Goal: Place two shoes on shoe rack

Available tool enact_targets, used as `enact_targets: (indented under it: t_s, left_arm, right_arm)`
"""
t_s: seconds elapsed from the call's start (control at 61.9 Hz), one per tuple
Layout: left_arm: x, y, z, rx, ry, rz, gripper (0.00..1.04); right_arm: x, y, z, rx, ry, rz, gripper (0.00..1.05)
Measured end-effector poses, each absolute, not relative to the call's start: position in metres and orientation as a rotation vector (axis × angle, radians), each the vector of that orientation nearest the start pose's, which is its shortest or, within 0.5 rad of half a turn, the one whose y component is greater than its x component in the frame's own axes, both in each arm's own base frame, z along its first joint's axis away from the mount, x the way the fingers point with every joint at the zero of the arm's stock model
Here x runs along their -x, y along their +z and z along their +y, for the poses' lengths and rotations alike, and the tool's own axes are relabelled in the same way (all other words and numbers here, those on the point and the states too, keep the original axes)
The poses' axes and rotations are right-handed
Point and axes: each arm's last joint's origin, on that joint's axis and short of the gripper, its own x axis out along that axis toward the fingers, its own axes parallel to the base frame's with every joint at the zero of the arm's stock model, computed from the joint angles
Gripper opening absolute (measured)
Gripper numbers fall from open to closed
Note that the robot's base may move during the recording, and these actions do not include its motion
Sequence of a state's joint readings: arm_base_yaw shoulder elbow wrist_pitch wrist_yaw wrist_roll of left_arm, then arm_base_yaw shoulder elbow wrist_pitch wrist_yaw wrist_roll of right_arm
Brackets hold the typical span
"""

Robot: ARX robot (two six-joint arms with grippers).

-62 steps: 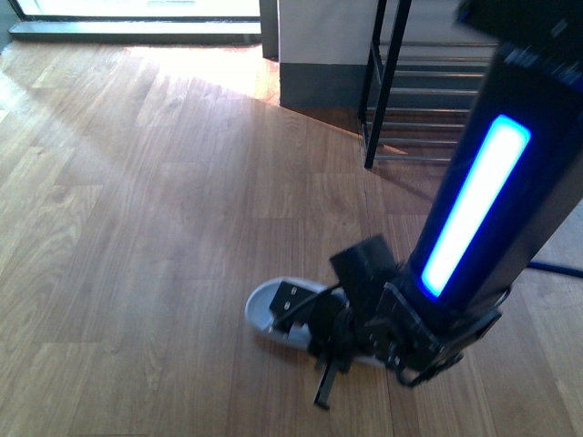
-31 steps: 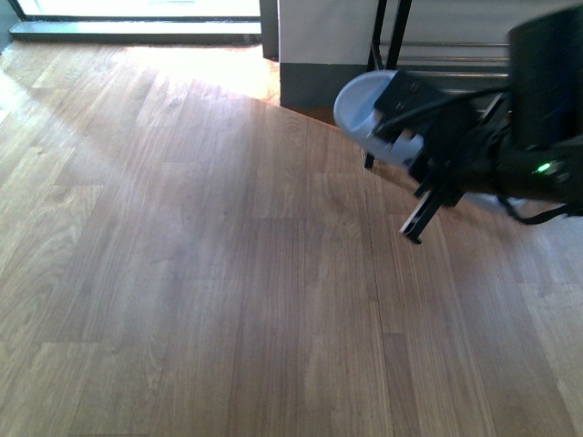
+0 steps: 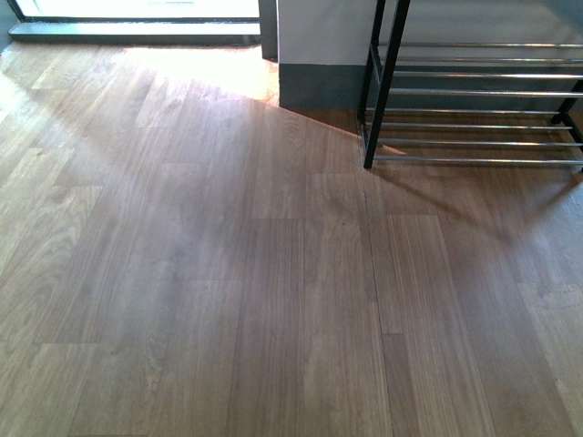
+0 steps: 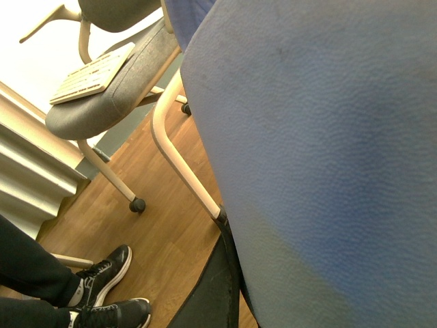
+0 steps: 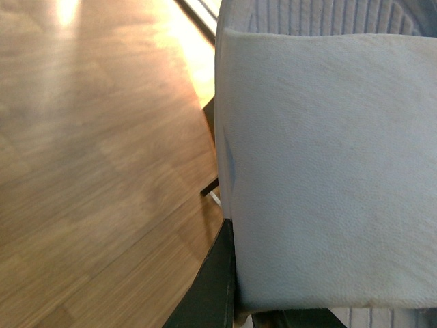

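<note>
Though the front camera shows me neither arm, both wrist cameras are filled with rubber. At the right tool [image 5: 225,295] I see only one dark finger [image 5: 213,290], and the right slide [image 5: 328,157] lies hard against it, strap toward the lens and ribbed footbed beyond. That slide is clear of the floor [image 5: 89,137], so I read the tool as clamped on it, though I cannot tell how narrow the gap is.

The left tool [image 4: 220,287] looks much the same: one dark finger edge shows, with the left slide [image 4: 321,157], a pebbled blue surface, pressed along it and off the floor. I take it as gripped too. Behind it stand a grey chair [image 4: 109,96] with a keyboard [image 4: 92,74] on its seat, and a seated person's black sneakers [image 4: 106,277].

The rack [image 3: 474,91] stands far right against the wall, and I see no shoe on the chrome rods in view.
</note>
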State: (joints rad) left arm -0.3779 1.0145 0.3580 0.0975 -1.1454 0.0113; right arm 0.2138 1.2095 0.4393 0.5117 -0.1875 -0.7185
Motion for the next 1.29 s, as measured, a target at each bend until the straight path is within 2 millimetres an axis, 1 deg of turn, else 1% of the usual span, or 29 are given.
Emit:
enact_targets:
  t_s: [0.178,1.293]
  left_arm:
    - [-0.1760,0.1834,-0.0415,-0.406,0.745,0.419,0.02]
    - [-0.1762,0.1831,-0.0419,-0.406,0.740,0.420,0.02]
  right_arm:
    - [-0.2305,0.1954,0.0554,0.708,0.477,0.119,0.02]
    - [-0.2307,0.1953,0.0543,0.705,0.470,0.122,0.02]
